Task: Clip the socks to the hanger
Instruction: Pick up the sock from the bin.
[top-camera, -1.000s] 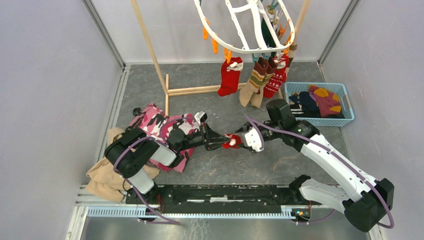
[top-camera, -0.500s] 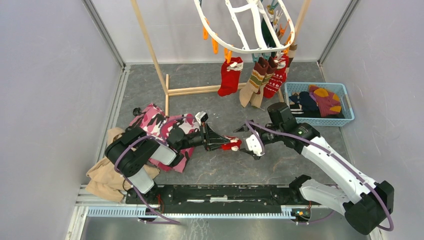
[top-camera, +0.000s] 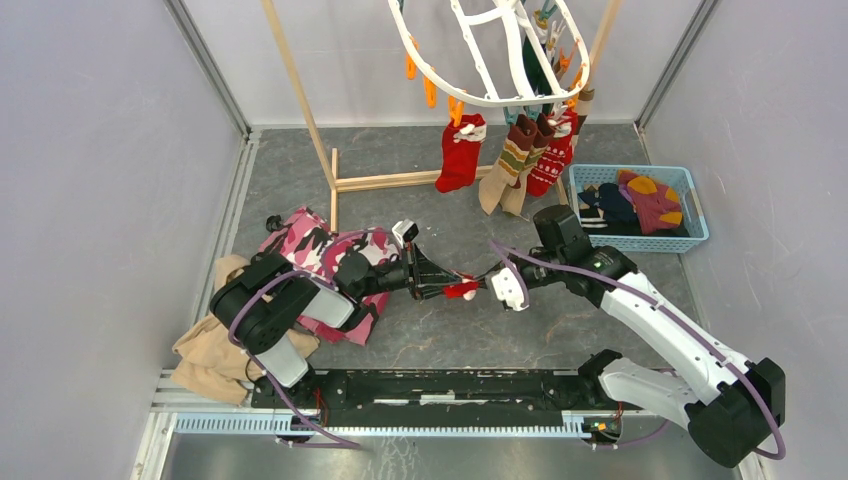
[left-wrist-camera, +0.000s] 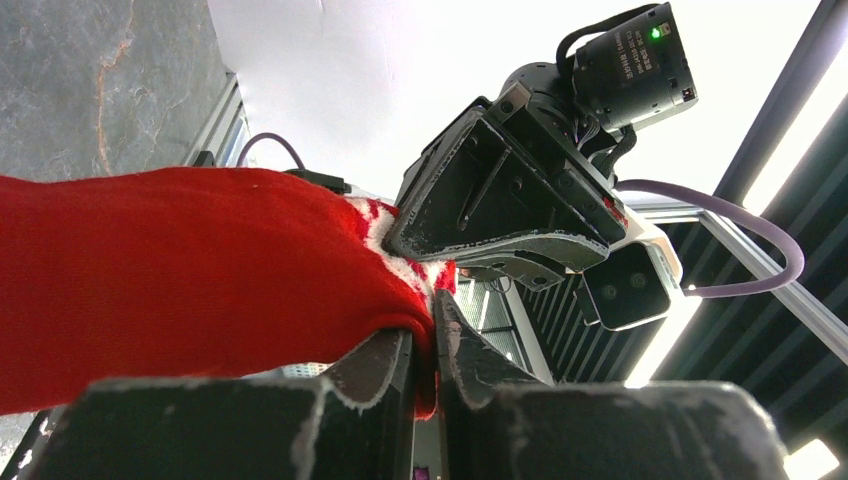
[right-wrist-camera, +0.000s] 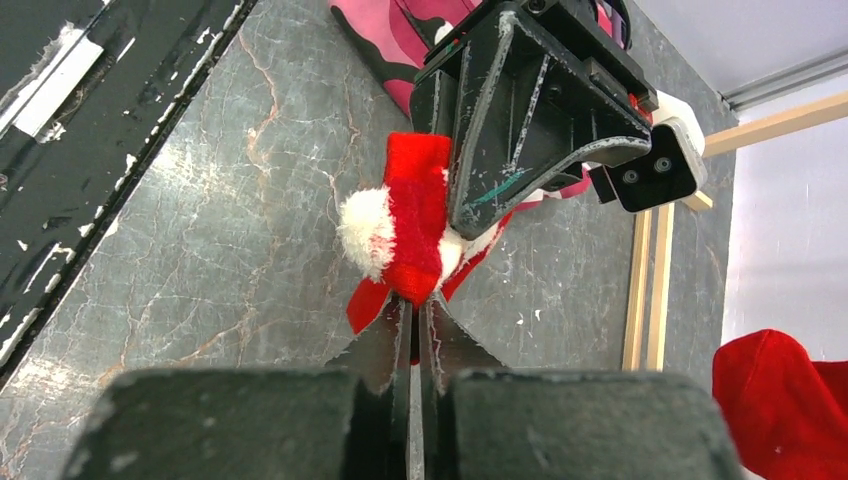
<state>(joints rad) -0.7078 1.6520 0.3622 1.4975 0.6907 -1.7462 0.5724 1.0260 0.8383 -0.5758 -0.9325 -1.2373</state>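
Snapped shut since half a second ago, right gripper (top-camera: 487, 284) now nipping the red sock (top-camera: 462, 290) above mid-worktop (top-camera: 440, 210), well short of the hanger (top-camera: 487, 101) hung at the far side with other socks (top-camera: 515, 160) already clipped along its right. Pinched from the left too, in the narrow left gripper (top-camera: 445, 285), likely a handover or a stretch of the cuff ready for a clip.

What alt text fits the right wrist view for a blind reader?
The right fingers pinch a white-tufted red sock, while the left fingers grip it from the opposite side, above the grey table.
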